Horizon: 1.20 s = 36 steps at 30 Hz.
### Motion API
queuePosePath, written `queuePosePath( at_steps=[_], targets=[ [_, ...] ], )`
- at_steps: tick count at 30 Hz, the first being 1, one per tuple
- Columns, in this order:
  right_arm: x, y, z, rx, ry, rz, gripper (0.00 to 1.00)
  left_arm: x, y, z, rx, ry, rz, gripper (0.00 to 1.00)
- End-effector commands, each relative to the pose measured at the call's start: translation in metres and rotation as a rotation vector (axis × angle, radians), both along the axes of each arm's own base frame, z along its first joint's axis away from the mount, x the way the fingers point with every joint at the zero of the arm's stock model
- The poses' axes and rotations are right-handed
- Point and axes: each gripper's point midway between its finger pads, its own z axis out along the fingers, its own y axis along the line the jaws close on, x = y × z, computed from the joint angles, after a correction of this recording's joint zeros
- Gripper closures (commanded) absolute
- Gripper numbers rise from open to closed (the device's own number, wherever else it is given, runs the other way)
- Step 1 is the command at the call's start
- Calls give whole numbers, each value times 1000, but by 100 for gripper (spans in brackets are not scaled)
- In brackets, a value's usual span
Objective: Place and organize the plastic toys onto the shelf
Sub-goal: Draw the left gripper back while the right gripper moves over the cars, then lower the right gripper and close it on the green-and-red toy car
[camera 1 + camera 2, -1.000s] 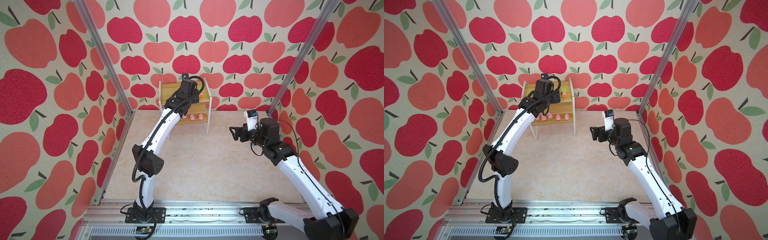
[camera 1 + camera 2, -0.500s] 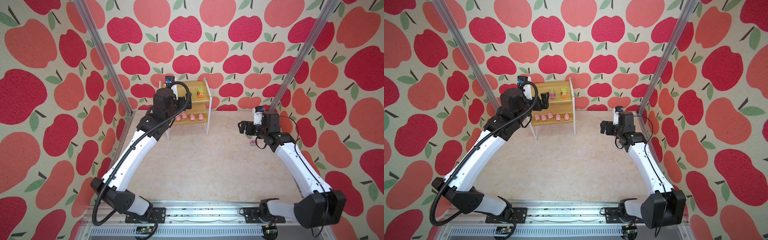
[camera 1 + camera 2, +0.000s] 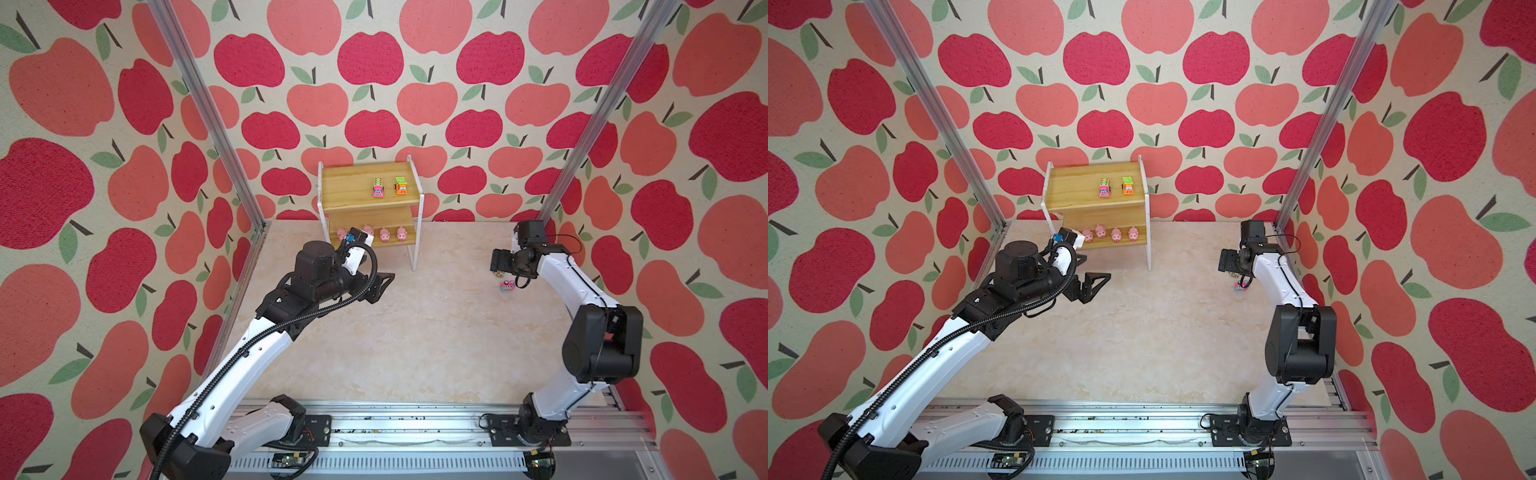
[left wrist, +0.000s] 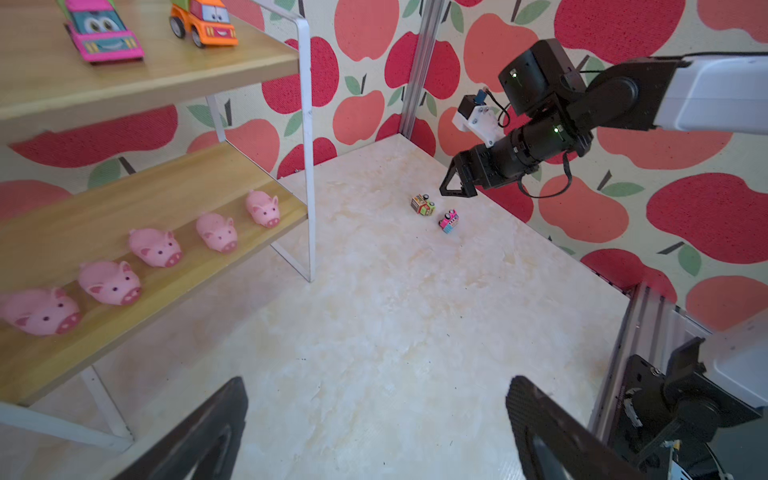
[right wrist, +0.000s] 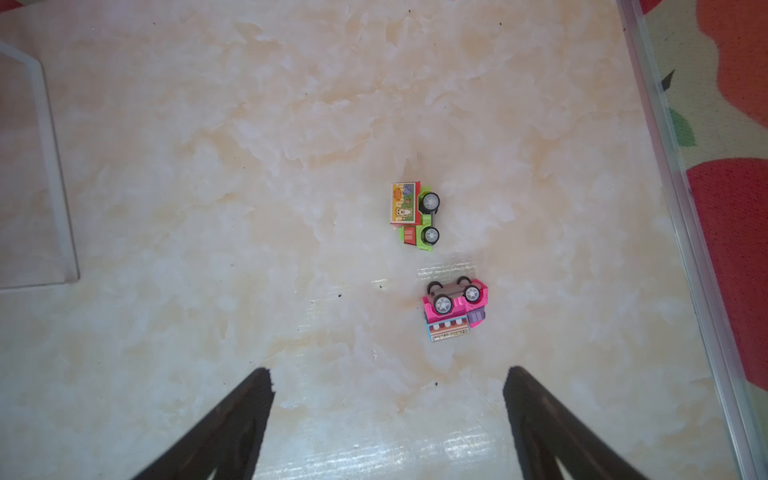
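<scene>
While its fingers stand wide apart with nothing between them, the right gripper (image 5: 388, 386) hangs over two trucks that lie on the marbled floor (image 5: 208, 166), well to the right of the shelf (image 3: 353, 195) and clear of its legs. The tipped green truck (image 5: 413, 216) lies on its side. The tipped pink truck (image 5: 455, 309) lies just beside it with its wheels showing, slightly farther from the shelf. The left gripper (image 4: 376, 415), likewise spread and empty, hovers in front of the shelf's lower board. Five pigs (image 4: 156, 247) stand in a row on that board, snouts outward. On the shelf's top board, the upright pink truck (image 3: 377, 188) and the orange truck (image 3: 401, 185) sit side by side toward its right end.
</scene>
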Motion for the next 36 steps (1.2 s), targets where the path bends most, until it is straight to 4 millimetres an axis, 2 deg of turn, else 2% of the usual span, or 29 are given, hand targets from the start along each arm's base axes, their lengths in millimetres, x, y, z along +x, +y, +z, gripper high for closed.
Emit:
queuePosePath(
  at_steps=[1, 4, 8, 14, 20, 26, 36],
  targets=[
    [12, -9, -12, -61, 59, 2, 12, -20, -8, -17, -18, 58, -104, 1],
    [26, -10, -30, -84, 130, -1, 15, -19, -8, -28, -25, 84, -100, 0],
    [41, -16, -54, -125, 190, -5, 19, -16, -9, -33, -54, 96, -92, 0],
    [60, -16, -78, -143, 240, 17, 25, -14, -9, -35, -89, 112, -71, 1],
    [72, -14, -93, -142, 261, 29, 33, -13, -7, -35, -102, 119, -53, 1],
    [73, -10, -107, -119, 288, 29, 41, -12, -4, -31, -104, 106, -35, 2],
    [79, -6, -112, -96, 287, 33, 53, -10, -4, -30, -117, 99, -20, 2]
  ],
)
